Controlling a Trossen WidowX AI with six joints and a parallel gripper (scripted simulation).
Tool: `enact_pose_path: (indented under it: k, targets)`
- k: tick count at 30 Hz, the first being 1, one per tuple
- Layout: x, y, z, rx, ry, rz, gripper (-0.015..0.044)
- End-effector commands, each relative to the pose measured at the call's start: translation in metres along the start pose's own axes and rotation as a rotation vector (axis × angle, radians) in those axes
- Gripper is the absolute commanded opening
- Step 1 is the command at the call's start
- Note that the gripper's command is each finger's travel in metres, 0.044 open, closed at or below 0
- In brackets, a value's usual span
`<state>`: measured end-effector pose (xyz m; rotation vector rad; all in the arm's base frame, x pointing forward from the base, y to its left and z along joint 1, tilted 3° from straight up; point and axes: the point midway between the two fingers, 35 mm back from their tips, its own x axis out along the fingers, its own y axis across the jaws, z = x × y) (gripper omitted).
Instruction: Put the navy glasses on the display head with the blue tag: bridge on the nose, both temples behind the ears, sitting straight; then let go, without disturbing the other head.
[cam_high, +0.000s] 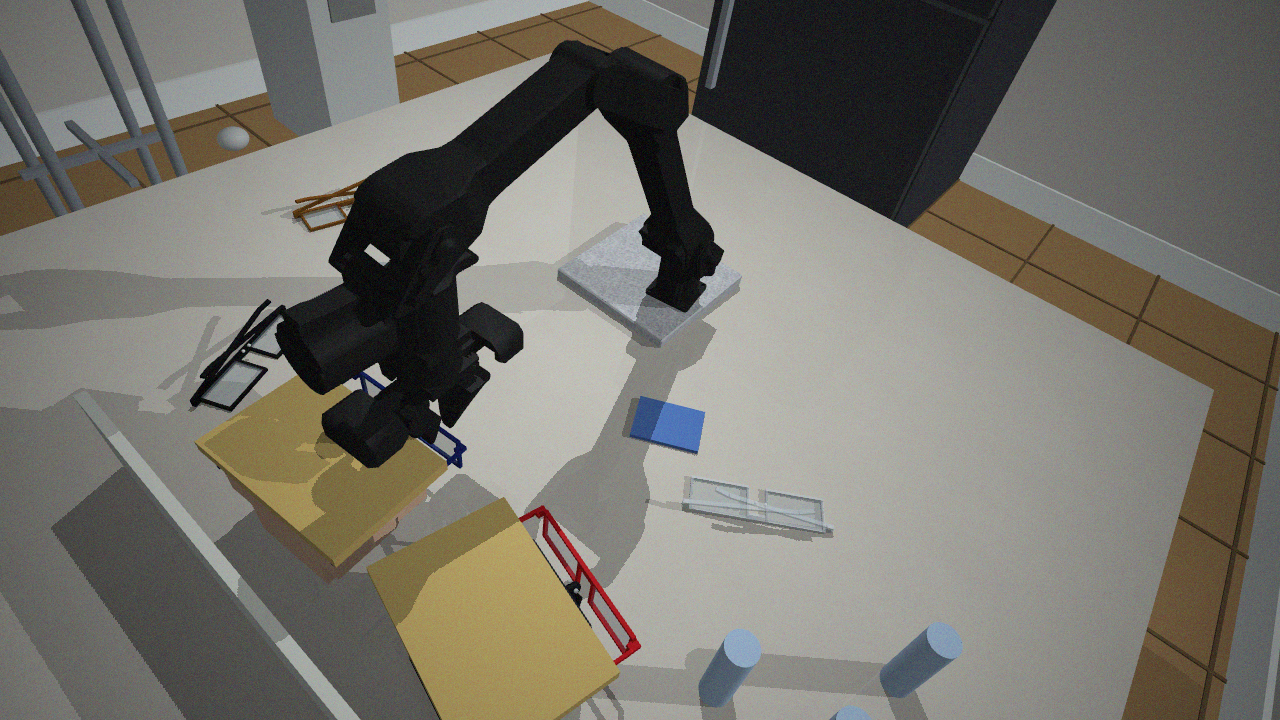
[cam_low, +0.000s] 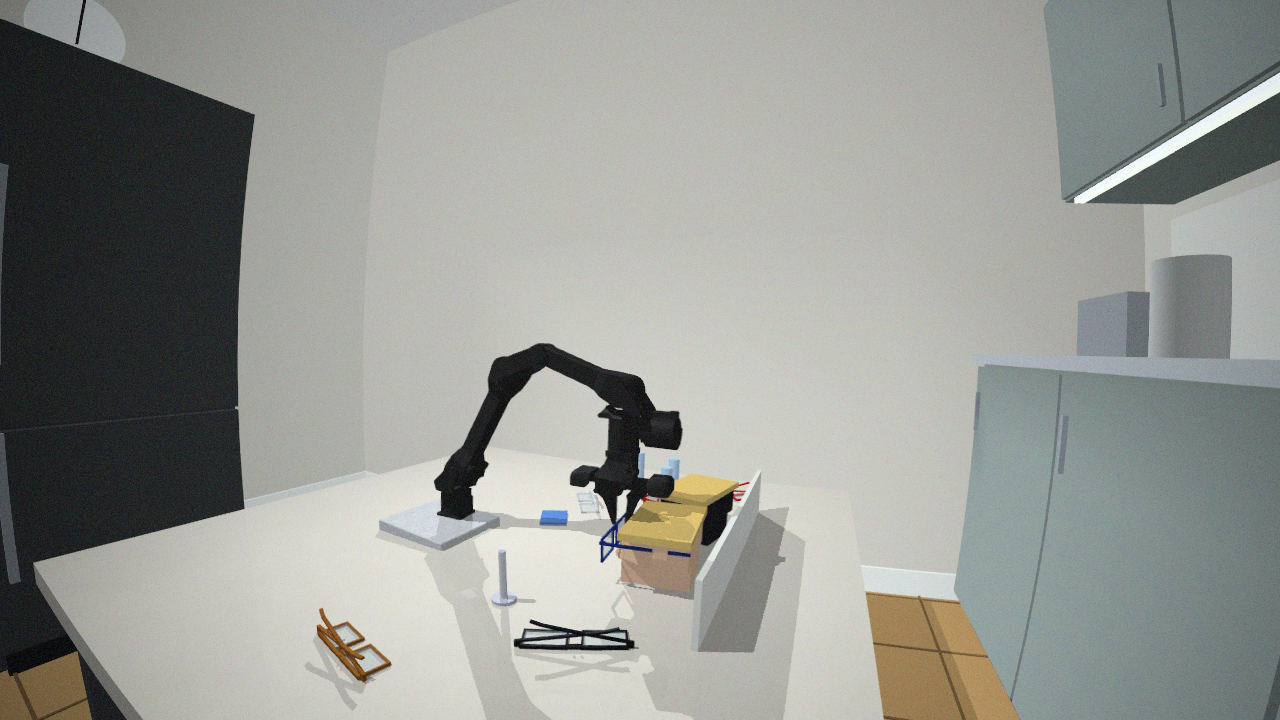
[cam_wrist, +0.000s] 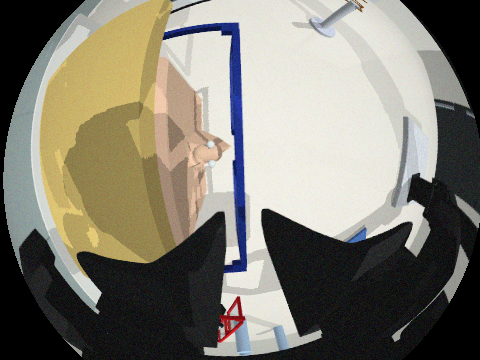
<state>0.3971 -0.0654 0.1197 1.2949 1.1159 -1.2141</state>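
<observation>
The claw (cam_high: 427, 437) (cam_low: 621, 528) (cam_wrist: 243, 216) of a black robot arm stands slightly spread, gripping nothing, astride navy rectangular-framed glasses (cam_high: 444, 445) (cam_low: 656, 548) (cam_wrist: 237, 100) worn around a yellow-topped, peach-faced display head (cam_high: 322, 465) (cam_low: 657, 528) (cam_wrist: 100, 125), the front rim apart from the nose. Releasing well likely calls for even spreading, a check of bridge and temples, then a straight lift, brushing neither rim nor head.

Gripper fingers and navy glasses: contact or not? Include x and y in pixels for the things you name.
Apart. The wrist view shows pale tabletop between each of the gripper's (cam_wrist: 243, 212) fingertips and the navy glasses (cam_high: 447, 444) (cam_low: 610, 540) (cam_wrist: 237, 100).
</observation>
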Motion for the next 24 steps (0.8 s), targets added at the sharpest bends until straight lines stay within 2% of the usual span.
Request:
enact_pose_path:
  k: [1,6,13,24]
  targets:
    - [-0.020,0.000,0.000,0.001,0.006,0.010,0.0107]
    - [-0.021,-0.001,0.000,0.001,0.007,0.010,0.0107]
    - [-0.028,-0.035,0.000,0.001,0.007,0.007,0.0107]
    - [-0.037,-0.057,0.000,0.001,0.007,0.005,0.0107]
